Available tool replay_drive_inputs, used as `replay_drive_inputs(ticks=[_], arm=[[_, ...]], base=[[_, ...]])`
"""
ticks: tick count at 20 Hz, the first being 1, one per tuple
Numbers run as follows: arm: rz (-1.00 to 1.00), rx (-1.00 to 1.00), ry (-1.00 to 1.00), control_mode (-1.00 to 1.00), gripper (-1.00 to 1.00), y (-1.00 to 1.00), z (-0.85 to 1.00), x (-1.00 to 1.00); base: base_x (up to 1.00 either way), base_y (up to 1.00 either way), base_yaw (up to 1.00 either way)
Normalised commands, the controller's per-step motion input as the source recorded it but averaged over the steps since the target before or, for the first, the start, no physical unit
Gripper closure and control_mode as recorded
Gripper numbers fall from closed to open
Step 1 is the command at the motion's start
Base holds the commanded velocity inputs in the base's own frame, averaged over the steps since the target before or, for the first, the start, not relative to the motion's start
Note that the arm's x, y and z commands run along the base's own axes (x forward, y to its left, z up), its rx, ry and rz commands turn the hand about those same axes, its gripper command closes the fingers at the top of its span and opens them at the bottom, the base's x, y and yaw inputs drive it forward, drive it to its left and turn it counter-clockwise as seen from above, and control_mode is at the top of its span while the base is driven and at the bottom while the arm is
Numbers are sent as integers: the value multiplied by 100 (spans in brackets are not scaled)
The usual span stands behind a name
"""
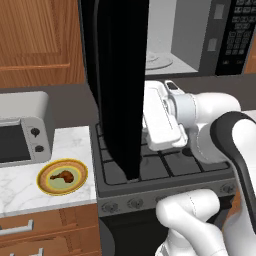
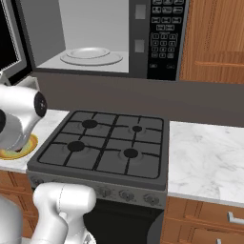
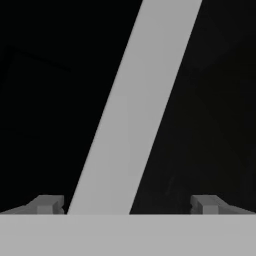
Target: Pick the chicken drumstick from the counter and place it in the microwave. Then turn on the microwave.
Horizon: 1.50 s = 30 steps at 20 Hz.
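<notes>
The chicken drumstick (image 1: 62, 175) lies on a yellow plate (image 1: 45, 184) on the marble table (image 1: 20, 187), left of the gas stovetop (image 2: 107, 145) and just in front of the small silver toaster oven (image 1: 22, 132). From the right base camera a sliver of that plate shows past my white arm at the stovetop's left edge. Above the stovetop hangs the microwave (image 2: 95, 38), its dark glass door (image 1: 120, 85) swung wide open toward me, the grey-white inside and the round glass turntable (image 2: 90, 56) in view with a plate on it, the button keypad (image 2: 163, 33) on the right of the opening. My hand sits over the stovetop just right of the open door, well apart from the drumstick. My jaws stand at their widest and hold nothing; my finger tips (image 3: 47, 204) rise far apart at the bottom of the hand camera, facing the door's black surface crossed by a pale slanting band. Brown wooden cabinets flank the microwave, and wooden drawers (image 1: 45, 232) run below the table.
</notes>
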Motion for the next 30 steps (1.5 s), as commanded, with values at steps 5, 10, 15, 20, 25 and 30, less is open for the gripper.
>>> replay_drive_inputs(ticks=[5, 10, 15, 20, 25, 30], arm=[[-5, 0, 0, -100, -100, 7, 0, -2], [-5, 0, 0, -100, -100, 6, 0, 0], [-5, 0, 0, -100, -100, 7, 0, -1], [-5, 0, 2, -100, -100, 1, 0, -1], [-5, 0, 2, -100, -100, 0, 0, -4], [-7, 0, 2, -100, -100, 0, 0, -6]], base=[[0, 0, 0], [0, 0, 0], [0, 0, 0], [0, 0, 0], [0, 0, 0], [0, 0, 0]])
